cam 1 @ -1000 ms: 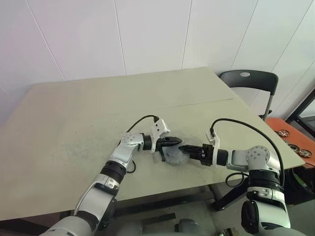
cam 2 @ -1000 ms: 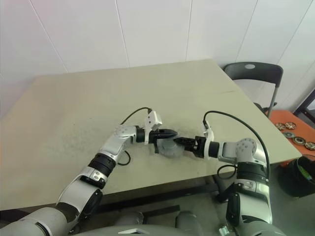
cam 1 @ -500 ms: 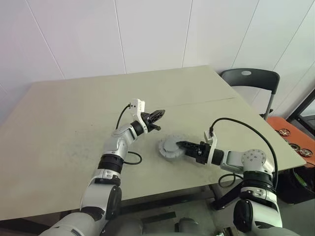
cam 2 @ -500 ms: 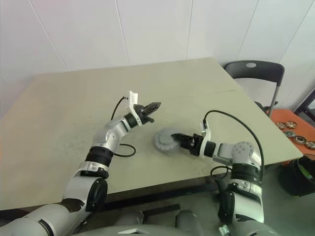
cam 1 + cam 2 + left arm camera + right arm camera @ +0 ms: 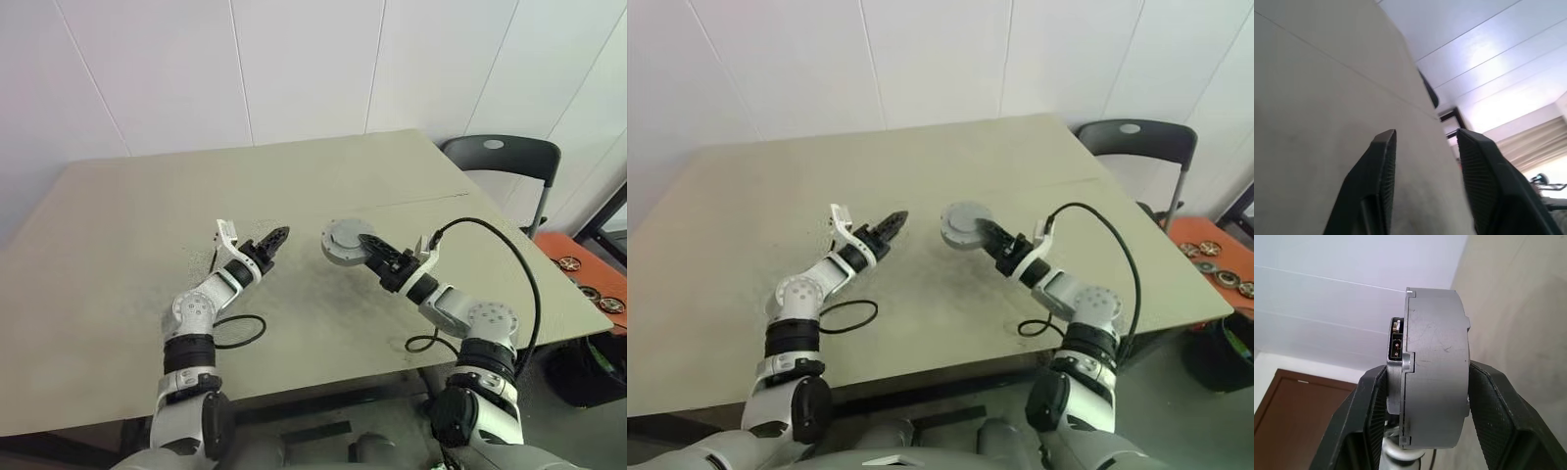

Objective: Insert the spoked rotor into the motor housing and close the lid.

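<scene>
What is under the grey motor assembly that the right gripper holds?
Under the closed motor housing, held lifted by the right gripper, lies bare table with only its shadow. Its inside is hidden by the casing, so the rotor cannot be seen.

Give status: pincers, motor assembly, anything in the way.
Left pincer open, empty, above the table. Right pincer shut on the closed motor housing, held off the table. Nothing in the way.
</scene>
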`<state>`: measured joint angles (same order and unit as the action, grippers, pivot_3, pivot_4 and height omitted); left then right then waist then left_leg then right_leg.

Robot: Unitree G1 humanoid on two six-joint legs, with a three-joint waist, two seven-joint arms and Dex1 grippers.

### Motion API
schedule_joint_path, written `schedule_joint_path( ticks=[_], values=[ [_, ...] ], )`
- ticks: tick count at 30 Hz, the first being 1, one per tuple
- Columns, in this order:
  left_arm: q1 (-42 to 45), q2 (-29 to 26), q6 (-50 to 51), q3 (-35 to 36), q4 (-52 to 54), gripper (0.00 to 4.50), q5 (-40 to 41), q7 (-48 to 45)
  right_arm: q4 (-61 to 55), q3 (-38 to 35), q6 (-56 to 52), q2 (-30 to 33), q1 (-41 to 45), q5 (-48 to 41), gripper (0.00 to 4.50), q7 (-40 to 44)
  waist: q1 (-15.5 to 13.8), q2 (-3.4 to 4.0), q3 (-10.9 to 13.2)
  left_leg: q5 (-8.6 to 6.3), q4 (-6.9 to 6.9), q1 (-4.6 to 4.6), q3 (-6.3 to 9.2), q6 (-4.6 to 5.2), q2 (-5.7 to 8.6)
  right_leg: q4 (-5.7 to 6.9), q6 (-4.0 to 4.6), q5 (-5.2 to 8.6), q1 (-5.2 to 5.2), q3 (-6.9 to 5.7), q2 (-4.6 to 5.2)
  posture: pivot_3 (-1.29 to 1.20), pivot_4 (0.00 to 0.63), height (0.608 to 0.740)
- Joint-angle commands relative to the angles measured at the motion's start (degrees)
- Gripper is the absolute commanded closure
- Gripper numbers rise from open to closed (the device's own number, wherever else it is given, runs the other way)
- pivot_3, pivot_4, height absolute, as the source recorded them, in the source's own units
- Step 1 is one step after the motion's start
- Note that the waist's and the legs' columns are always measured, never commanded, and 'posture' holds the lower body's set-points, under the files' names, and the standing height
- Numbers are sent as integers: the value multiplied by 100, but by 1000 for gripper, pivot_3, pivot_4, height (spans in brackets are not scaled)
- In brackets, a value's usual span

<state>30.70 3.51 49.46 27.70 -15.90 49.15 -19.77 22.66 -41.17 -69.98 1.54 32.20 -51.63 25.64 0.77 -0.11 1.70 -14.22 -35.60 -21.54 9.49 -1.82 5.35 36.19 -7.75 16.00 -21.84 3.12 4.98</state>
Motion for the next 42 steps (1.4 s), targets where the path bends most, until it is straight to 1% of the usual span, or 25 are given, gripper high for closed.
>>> schedule_joint_path(
  ticks=[1,4,9,12,15,19,23,30,33,38,39,42],
  values=[
    [44,168,265,58,335,978,504,386,-95,92,238,-33,217,-340,2363,56,7,1,0,0,0,0,-2,0,1,0,0,0,0,2,0,0,0,740],
    [46,283,549,52,327,34,834,549,-49,164,327,1,214,-365,2363,70,9,3,2,0,0,2,-3,-1,1,2,0,0,0,2,-2,0,0,740],
    [61,276,934,-11,381,34,1301,563,25,279,452,44,178,-396,2363,97,33,8,5,1,1,2,-6,-2,0,2,1,0,-1,4,-4,0,0,740],
    [90,260,944,-97,233,34,1254,624,34,334,482,55,162,-423,2363,104,30,10,6,1,1,2,-7,-2,0,2,1,0,-2,5,-4,0,0,740],
    [174,238,889,-206,-41,34,1143,473,3,404,498,63,145,-446,2363,133,22,10,6,2,1,2,-7,-3,0,2,1,0,-1,5,-4,0,0,740],
    [254,184,668,-365,-511,34,842,409,-182,464,455,51,141,-628,2363,244,14,11,7,3,1,2,-8,-5,3,2,2,0,0,5,-4,0,0,740],
    [316,163,488,-344,-718,34,817,296,-349,524,331,82,97,-881,2363,316,18,12,9,3,3,0,-8,-5,2,0,2,0,-4,6,-3,0,0,740],
    [634,327,-101,-193,-1311,34,877,-29,-364,706,296,126,24,-935,2363,314,14,14,10,3,4,1,-9,-5,2,0,2,0,-4,7,-3,0,0,740],
    [703,339,-24,-420,-1493,609,681,-157,-378,806,283,127,-6,-950,2363,301,15,14,11,3,4,-1,-9,-5,2,-1,2,0,-4,7,-3,0,0,740],
    [705,287,74,-559,-1586,2154,564,-281,-345,857,329,166,-37,-964,2363,277,22,16,12,3,4,-1,-9,-5,2,0,2,0,-4,7,-3,0,0,740],
    [705,281,80,-579,-1589,2338,542,-293,-335,865,338,173,-42,-962,2363,279,26,17,13,3,4,-1,-9,-5,2,0,2,0,-4,7,-3,0,0,740],
    [670,254,112,-696,-1573,2364,409,-339,-302,896,371,175,-48,-940,2363,283,24,17,13,3,4,0,-9,-5,2,1,2,0,-5,7,-4,0,0,740]
  ],
)
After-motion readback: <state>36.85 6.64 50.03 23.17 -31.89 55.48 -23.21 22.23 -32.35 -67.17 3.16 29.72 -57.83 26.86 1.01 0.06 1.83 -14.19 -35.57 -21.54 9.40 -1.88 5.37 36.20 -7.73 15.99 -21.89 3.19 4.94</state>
